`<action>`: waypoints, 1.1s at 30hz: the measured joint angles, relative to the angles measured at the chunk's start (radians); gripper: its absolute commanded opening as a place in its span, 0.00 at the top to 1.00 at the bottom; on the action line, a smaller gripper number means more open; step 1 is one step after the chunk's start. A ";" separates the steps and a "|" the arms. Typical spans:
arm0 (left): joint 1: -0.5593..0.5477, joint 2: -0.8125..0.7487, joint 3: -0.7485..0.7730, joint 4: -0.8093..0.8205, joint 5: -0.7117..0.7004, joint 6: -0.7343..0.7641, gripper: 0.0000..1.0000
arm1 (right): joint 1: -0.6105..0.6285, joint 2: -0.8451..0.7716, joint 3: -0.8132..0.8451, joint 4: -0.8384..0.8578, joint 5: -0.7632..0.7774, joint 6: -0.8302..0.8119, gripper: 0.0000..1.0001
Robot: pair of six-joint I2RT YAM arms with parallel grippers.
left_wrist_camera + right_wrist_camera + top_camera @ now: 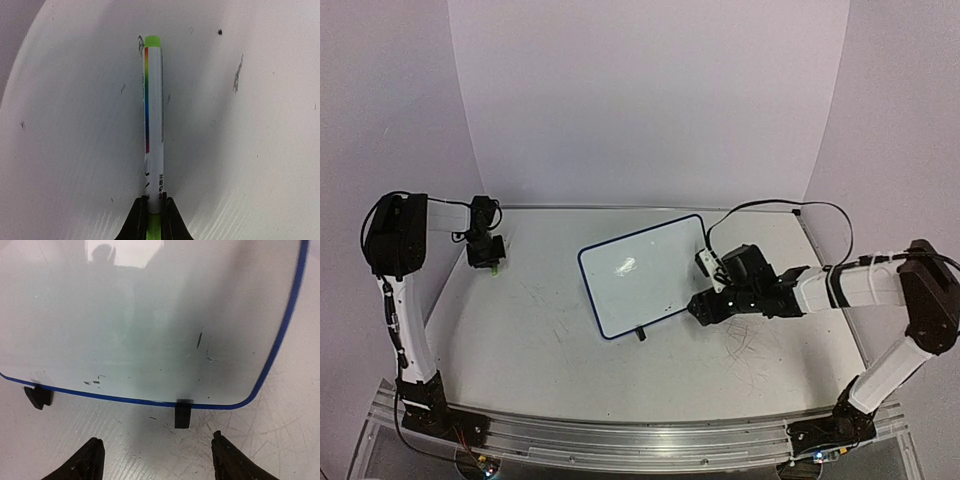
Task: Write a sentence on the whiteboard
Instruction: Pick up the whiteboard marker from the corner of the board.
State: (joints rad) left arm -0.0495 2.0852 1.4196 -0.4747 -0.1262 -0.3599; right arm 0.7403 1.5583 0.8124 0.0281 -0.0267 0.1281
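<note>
I see one whiteboard (645,275) mid-table, turned askew. It has a white face, rounded corners, a thin blue rim and a few dark specks near its lower edge. Two black feet (183,413) poke out from that edge. My right gripper (157,440) sits just short of them, jaws wide, holding nothing. My left gripper (485,255), at the far left of the table (520,340), is clamped on one marker (153,115), white with a rainbow stripe and green ends. Which end is the cap I can't tell.
</note>
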 measured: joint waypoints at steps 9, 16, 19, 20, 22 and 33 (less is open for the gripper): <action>-0.028 -0.211 -0.094 -0.028 0.054 -0.004 1.00 | 0.000 -0.253 0.058 -0.028 0.011 0.048 0.13; -0.118 -0.539 -0.124 0.064 0.163 0.048 1.00 | -0.006 -0.252 0.202 -0.084 -0.066 0.131 0.09; -0.269 -0.675 -0.119 0.146 0.197 0.111 1.00 | -0.021 -0.224 0.305 -0.096 -0.183 0.197 0.08; -0.319 -0.700 -0.113 0.166 0.206 0.129 1.00 | -0.029 -0.210 0.343 -0.097 -0.229 0.219 0.08; -0.446 -0.736 -0.087 0.198 0.226 0.176 1.00 | -0.044 -0.176 0.419 -0.093 -0.318 0.261 0.08; -0.799 -0.646 -0.006 0.240 0.244 0.318 1.00 | -0.068 -0.075 0.634 -0.096 -0.591 0.370 0.10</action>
State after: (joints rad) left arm -0.8481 1.4389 1.4140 -0.2348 0.1179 -0.0421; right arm 0.6724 1.4832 1.4464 -0.0681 -0.6179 0.4982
